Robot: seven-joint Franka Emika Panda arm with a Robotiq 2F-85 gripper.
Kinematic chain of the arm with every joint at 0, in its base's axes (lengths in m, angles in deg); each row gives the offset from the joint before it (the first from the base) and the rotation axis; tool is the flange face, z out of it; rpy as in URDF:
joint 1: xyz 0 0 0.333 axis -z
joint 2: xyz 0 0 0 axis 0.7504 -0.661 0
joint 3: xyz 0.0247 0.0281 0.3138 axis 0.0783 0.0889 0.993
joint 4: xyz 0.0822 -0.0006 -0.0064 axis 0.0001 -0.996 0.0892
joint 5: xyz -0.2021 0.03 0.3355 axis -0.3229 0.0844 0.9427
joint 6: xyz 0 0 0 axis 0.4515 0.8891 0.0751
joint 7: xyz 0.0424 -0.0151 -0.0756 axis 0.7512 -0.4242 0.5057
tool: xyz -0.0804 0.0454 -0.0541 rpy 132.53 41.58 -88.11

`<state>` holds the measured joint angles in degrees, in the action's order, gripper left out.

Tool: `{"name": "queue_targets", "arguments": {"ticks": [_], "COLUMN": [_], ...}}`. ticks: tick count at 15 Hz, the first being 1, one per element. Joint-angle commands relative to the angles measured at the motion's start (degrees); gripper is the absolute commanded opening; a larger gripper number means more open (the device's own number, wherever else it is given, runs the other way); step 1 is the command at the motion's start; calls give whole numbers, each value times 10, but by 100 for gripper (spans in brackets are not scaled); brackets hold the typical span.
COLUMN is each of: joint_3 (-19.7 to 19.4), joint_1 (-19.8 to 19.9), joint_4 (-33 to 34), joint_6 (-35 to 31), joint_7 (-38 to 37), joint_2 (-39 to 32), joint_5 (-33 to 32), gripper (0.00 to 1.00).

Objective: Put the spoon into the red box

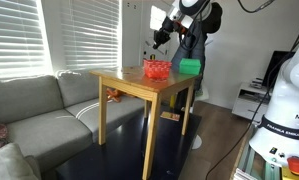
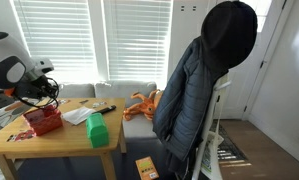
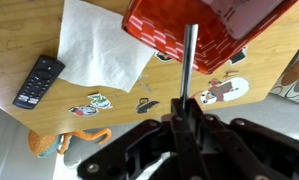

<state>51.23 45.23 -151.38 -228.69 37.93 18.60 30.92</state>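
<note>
The red box (image 3: 204,30) is a low red mesh-sided basket on the wooden table; it shows in both exterior views (image 1: 156,70) (image 2: 44,120). My gripper (image 3: 186,112) is shut on the spoon (image 3: 189,60), whose grey metal handle sticks out from the jaws toward the box's near wall. The spoon's bowl end is hidden. In an exterior view the gripper (image 1: 157,45) hangs just above the box; in an exterior view (image 2: 34,95) it is over the box too.
A white paper napkin (image 3: 99,45) and a black remote (image 3: 37,82) lie on the table (image 3: 29,30) beside the box. A solid green box (image 2: 98,131) stands near the table edge. Stickers dot the tabletop. A sofa and an orange toy lie below.
</note>
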Motion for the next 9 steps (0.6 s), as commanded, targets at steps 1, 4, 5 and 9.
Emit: {"name": "queue_targets", "arguments": {"ticks": [1,4,5,9], "joint_3": [11,16,17,22], "joint_1": [-18,-30,-32,-30], "joint_4": [-62,-82,-87,-105], "joint_6": [-40,-82,-96,-167], "joint_7": [17,18,18,13], "joint_2": [44,43,39,20], "joint_5": [29,37,38,29], "gripper": [2,2,2,2]}}
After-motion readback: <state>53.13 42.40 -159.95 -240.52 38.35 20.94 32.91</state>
